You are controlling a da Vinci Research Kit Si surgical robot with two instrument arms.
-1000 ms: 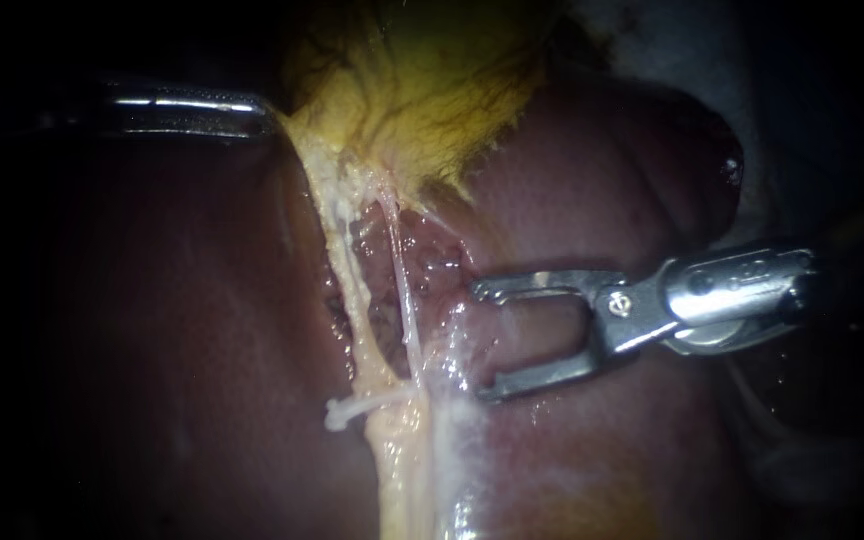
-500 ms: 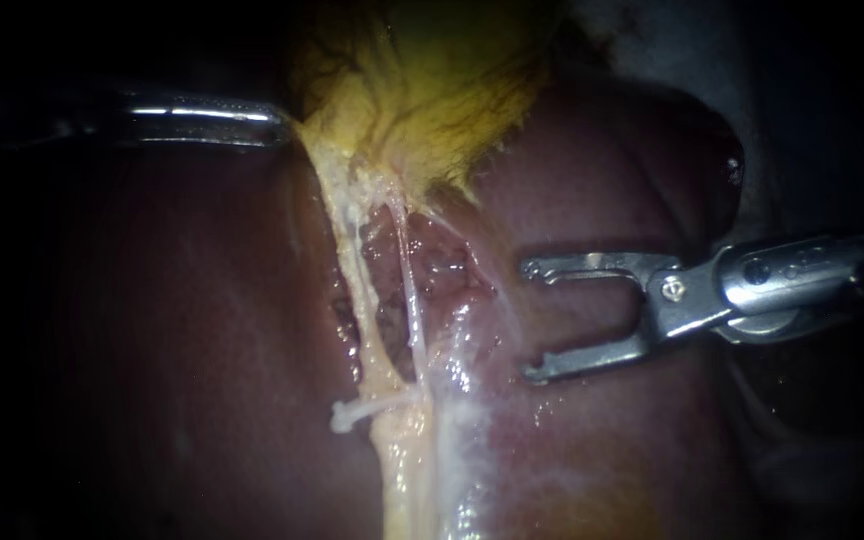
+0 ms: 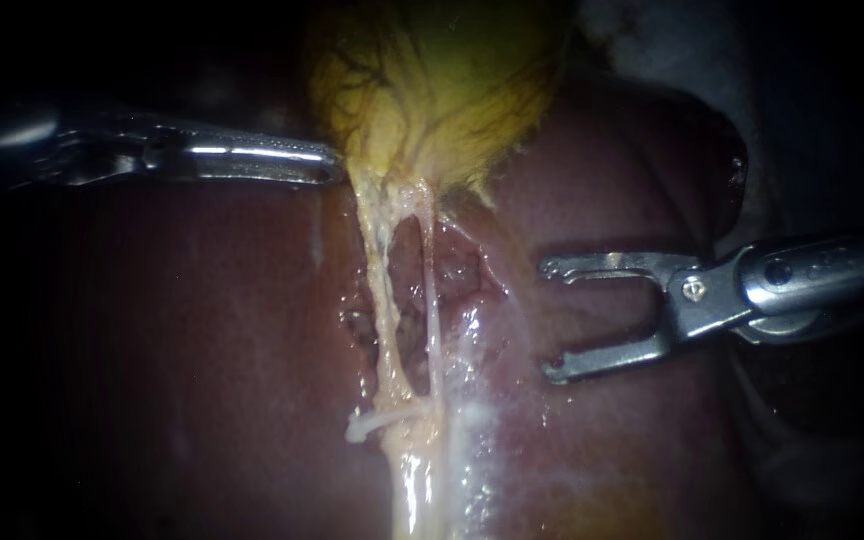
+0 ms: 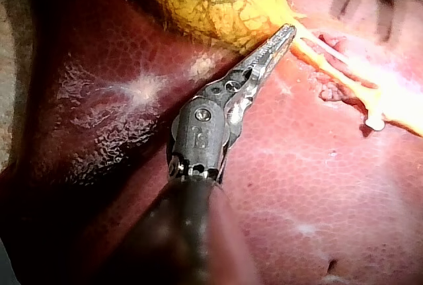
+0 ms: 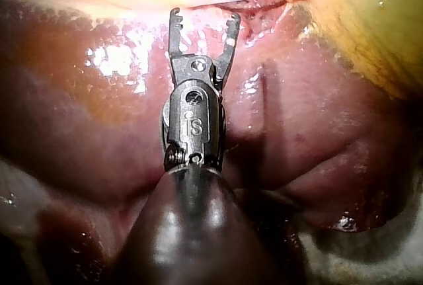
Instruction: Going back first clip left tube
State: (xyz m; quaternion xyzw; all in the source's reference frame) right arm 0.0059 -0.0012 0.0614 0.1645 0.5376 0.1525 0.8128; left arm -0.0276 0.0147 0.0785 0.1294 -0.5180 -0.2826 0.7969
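The yellow gallbladder lies at the top on the dark red liver. Two tubes run down from its neck: the thicker, yellowish left tube and the thin, pale right tube. A white clip sits across the left tube's lower end. My left instrument is shut on the gallbladder's neck, as the left wrist view also shows. My right instrument stands to the right of the tubes, apart from them. Its jaws are wide open and empty, as also in the right wrist view.
Wet, glistening tissue runs down beside the tubes. The liver's rounded edge and pale cloth lie at the upper right. In the right wrist view the gallbladder lies beside and ahead of the open jaws.
My right instrument has drawn back to the right, away from the tubes, jaws still open. My left instrument has moved right with the gallbladder's neck, so the tubes stand straighter.
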